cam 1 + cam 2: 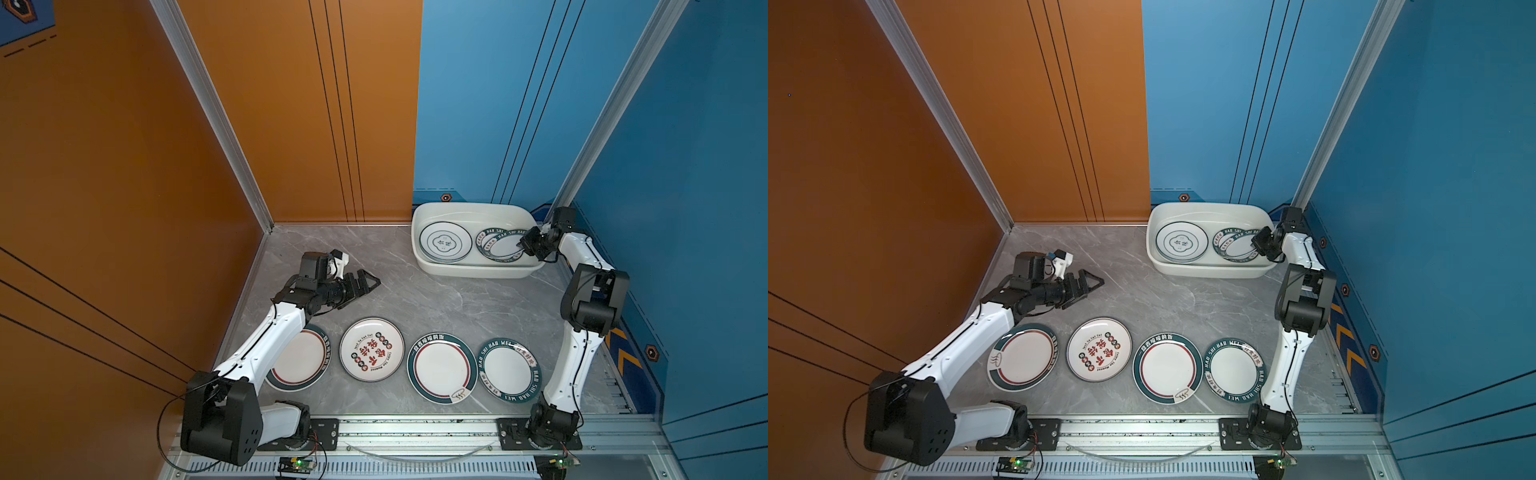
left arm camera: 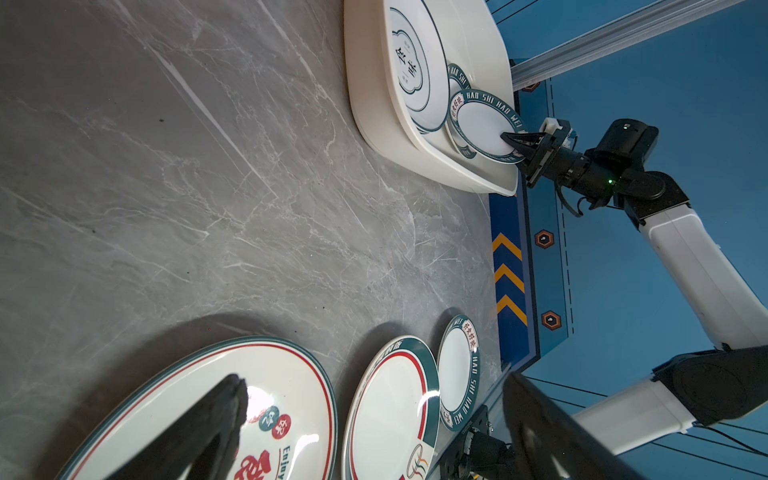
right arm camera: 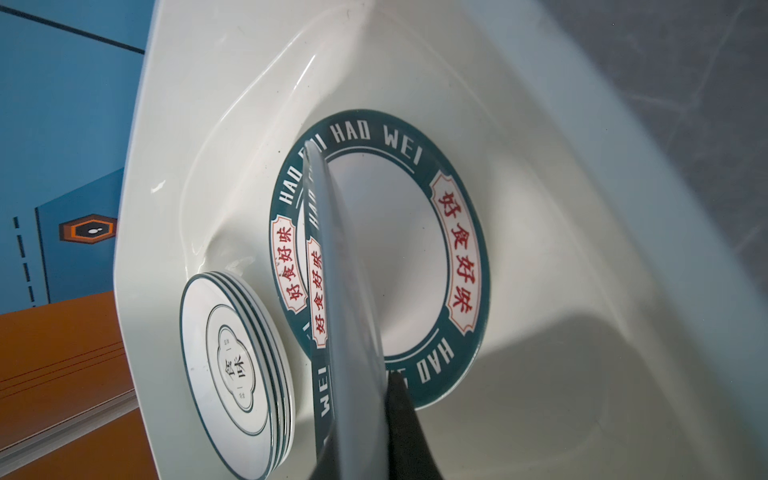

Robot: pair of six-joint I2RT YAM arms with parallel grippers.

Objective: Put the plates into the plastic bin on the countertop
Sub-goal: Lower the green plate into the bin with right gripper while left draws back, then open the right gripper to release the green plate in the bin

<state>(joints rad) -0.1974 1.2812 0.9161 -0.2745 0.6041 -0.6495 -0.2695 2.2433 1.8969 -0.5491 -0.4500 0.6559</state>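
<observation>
Right wrist view.

Trainee: Which step is in hand, and how is it done well?

Instructor: Judged from the scene, the step is setting a green-rimmed plate (image 3: 345,311) onto its matching plate (image 3: 415,249), which lies flat on the floor of the bin (image 3: 540,208). The held plate is steeply tilted. Recommended procedure: level it, centre it over the lower plate, lower until the two meet, then release. Releasing at this tilt risks a drop and a slide against the stack of plates (image 3: 232,361) just beside. Keep the fingers off the bin wall.

Trainee: What is the state of the right gripper (image 3: 399,399)?

Instructor: Its jaws are pressed together on the held plate's rim. Whether the plate's far edge touches the lower plate cannot be determined.

Trainee: And in a top view?

Instructor: The bin stands at centre right of the frame on the countertop (image 1: 415,299), with the held plate in its right half. The left gripper (image 1: 374,283), at centre left, is spread wide and holds nothing. Four plates (image 1: 371,349) lie in a row along the lower part of the frame.
</observation>
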